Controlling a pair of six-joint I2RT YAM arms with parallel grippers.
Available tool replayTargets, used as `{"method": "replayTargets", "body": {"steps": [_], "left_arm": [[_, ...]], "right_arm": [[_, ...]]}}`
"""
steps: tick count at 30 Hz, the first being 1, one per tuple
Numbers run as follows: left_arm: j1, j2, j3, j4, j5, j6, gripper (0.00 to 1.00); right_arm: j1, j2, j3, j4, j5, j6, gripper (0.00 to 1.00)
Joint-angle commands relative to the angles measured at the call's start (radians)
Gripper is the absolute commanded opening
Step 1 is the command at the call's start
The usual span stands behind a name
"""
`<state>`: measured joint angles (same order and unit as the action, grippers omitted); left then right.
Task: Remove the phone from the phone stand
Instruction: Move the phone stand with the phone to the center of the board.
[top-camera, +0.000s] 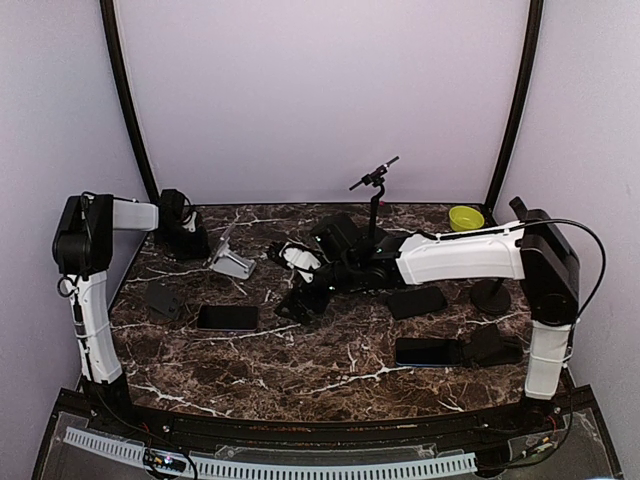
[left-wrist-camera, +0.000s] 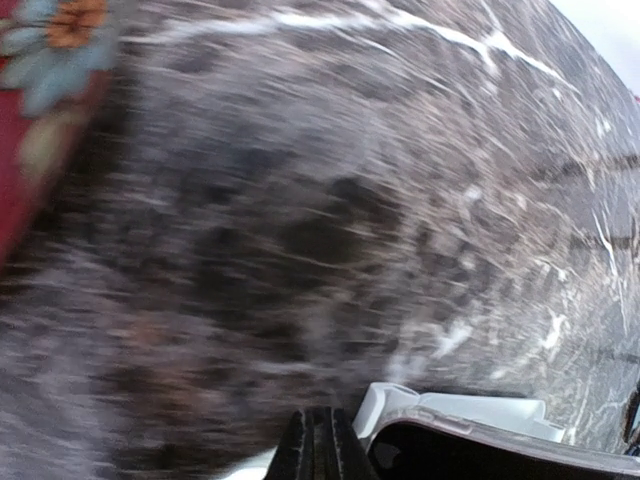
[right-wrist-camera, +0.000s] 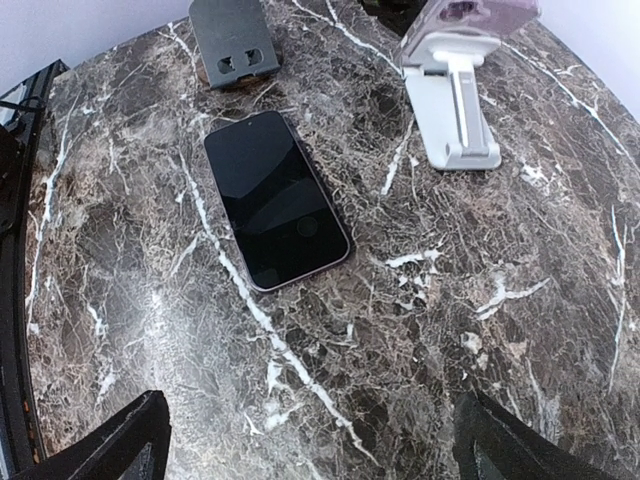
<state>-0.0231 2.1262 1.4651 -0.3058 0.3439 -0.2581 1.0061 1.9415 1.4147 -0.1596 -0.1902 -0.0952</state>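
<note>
The white phone stand (top-camera: 235, 265) stands at the back left of the marble table and holds a phone (top-camera: 224, 242) leaning upright. In the right wrist view the stand (right-wrist-camera: 452, 112) is at the top right, with the clear-cased phone (right-wrist-camera: 480, 14) on it. My right gripper (top-camera: 303, 302) hovers open and empty over the table's middle, its fingertips (right-wrist-camera: 140, 445) spread wide, to the right of the stand. My left gripper (top-camera: 188, 236) is at the left side of the stand. Its fingers (left-wrist-camera: 320, 448) are closed on the stand's white edge (left-wrist-camera: 450, 408) in a blurred view.
A dark phone (right-wrist-camera: 275, 198) lies flat beside a black stand (right-wrist-camera: 235, 40); both also show in the top view, phone (top-camera: 227, 317) and stand (top-camera: 163, 298). Two more phones (top-camera: 418, 301) (top-camera: 428, 351), another black stand (top-camera: 495, 345), a tripod (top-camera: 375, 190) and a green bowl (top-camera: 466, 217) are on the right.
</note>
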Motion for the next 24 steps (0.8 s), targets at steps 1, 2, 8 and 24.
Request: {"method": "replayTargets", "body": {"steps": [1, 2, 8, 24], "left_arm": [[-0.089, 0.006, -0.019, -0.026, 0.085, -0.033, 0.07], [-0.104, 0.005, -0.021, -0.024, 0.081, -0.039, 0.07], [-0.180, 0.003, -0.059, 0.019, 0.112, -0.109, 0.06], [-0.177, -0.168, -0.025, 0.021, 0.041, -0.083, 0.38]], "right_arm": [[-0.010, -0.043, -0.014, 0.042, 0.001, 0.014, 0.99], [-0.011, -0.045, -0.016, 0.043, 0.002, 0.015, 0.99], [-0.020, -0.052, -0.028, 0.046, 0.036, 0.031, 0.99], [-0.051, -0.101, -0.099, 0.103, 0.047, 0.042, 0.99]]}}
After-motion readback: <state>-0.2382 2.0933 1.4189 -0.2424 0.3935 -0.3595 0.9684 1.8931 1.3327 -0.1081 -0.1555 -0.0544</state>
